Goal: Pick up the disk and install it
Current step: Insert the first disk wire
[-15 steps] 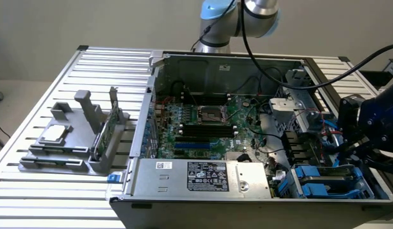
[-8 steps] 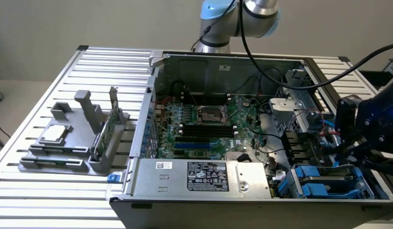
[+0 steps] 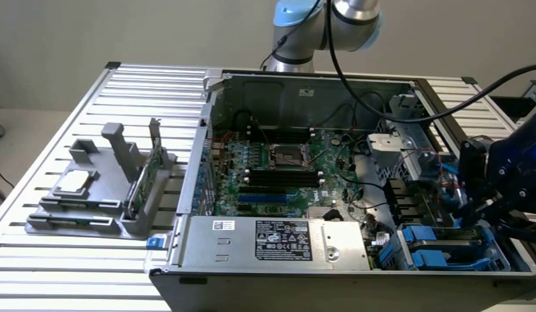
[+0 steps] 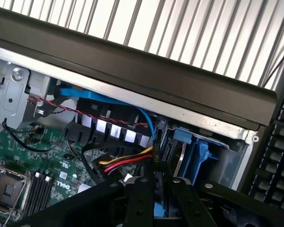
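The open computer case (image 3: 337,195) lies on the slatted counter (image 3: 94,104), its board and silver power supply (image 3: 285,240) facing up. The arm hangs over the case's near right corner in the exterior view, and the pincer (image 4: 156,189) sits low above the drive bay there. In the wrist view its two dark fingers (image 4: 139,198) stand close together with only a narrow gap between them; whether anything is clamped in that gap cannot be told, since the tips are hidden. The disk (image 4: 177,156), a grey metal body in a blue carrier, stands on edge inside the bay, just ahead of the fingers and beside the blue and red-yellow cables (image 4: 128,163). In the exterior view the blue carriers (image 3: 428,250) show in the same corner, under the arm. On the exterior view's left a grey holder (image 3: 103,188) with a small silver chip (image 3: 77,182) and an upright card (image 3: 142,175) carries no drive. Judging from this, the pick-up looks done and the disk is already in the bay; whether it is fully seated cannot be told, nor whether the pincer is still clamped on anything.
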`<state>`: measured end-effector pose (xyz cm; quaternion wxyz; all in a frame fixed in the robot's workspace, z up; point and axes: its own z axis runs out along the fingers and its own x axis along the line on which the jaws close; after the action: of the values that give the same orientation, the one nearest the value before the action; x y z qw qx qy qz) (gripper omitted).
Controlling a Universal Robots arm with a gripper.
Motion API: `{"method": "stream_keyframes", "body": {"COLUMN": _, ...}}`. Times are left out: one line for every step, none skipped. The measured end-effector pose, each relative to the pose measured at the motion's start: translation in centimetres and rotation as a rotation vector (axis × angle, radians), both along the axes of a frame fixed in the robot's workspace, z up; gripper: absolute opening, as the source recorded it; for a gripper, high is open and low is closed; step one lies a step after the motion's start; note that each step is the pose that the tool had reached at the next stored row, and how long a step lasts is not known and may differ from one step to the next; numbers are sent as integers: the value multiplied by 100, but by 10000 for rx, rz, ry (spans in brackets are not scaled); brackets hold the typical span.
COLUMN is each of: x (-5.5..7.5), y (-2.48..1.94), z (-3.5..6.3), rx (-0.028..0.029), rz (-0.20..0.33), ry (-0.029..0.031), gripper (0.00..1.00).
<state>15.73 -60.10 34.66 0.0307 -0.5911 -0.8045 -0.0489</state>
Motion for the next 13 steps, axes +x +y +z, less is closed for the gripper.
{"method": "stream_keyframes", "body": {"x": 0, "y": 0, "z": 0, "rx": -76, "rz": -20, "ry": 24, "gripper": 17}}
{"method": "stream_keyframes", "body": {"x": 0, "y": 0, "z": -1, "rx": -152, "rz": -32, "ry": 60, "gripper": 17}}
{"method": "stream_keyframes", "body": {"x": -1, "y": 0, "z": -3, "rx": -215, "rz": -33, "ry": 86, "gripper": 17}}
{"method": "stream_keyframes", "body": {"x": -1, "y": -1, "z": -6, "rx": -236, "rz": -34, "ry": 95, "gripper": 17}}
{"method": "stream_keyframes", "body": {"x": 0, "y": 0, "z": -8, "rx": -246, "rz": -33, "ry": 110, "gripper": 17}}
{"method": "stream_keyframes", "body": {"x": 1, "y": 0, "z": -7, "rx": -259, "rz": -37, "ry": 209, "gripper": 17}}
{"method": "stream_keyframes", "body": {"x": 0, "y": 0, "z": -8, "rx": -264, "rz": -80, "ry": 351, "gripper": 17}}
{"method": "stream_keyframes", "body": {"x": 0, "y": 0, "z": -8, "rx": -264, "rz": -136, "ry": 497, "gripper": 17}}
{"method": "stream_keyframes", "body": {"x": 0, "y": 0, "z": -8, "rx": -264, "rz": -197, "ry": 637, "gripper": 17}}
{"method": "stream_keyframes", "body": {"x": 0, "y": 0, "z": -9, "rx": -262, "rz": -263, "ry": 781, "gripper": 17}}
{"method": "stream_keyframes", "body": {"x": 0, "y": 0, "z": -9, "rx": -261, "rz": -330, "ry": 923, "gripper": 17}}
{"method": "stream_keyframes", "body": {"x": 0, "y": 0, "z": -9, "rx": -261, "rz": -397, "ry": 1051, "gripper": 17}}
{"method": "stream_keyframes", "body": {"x": 0, "y": 0, "z": -9, "rx": -258, "rz": -483, "ry": 1158, "gripper": 17}}
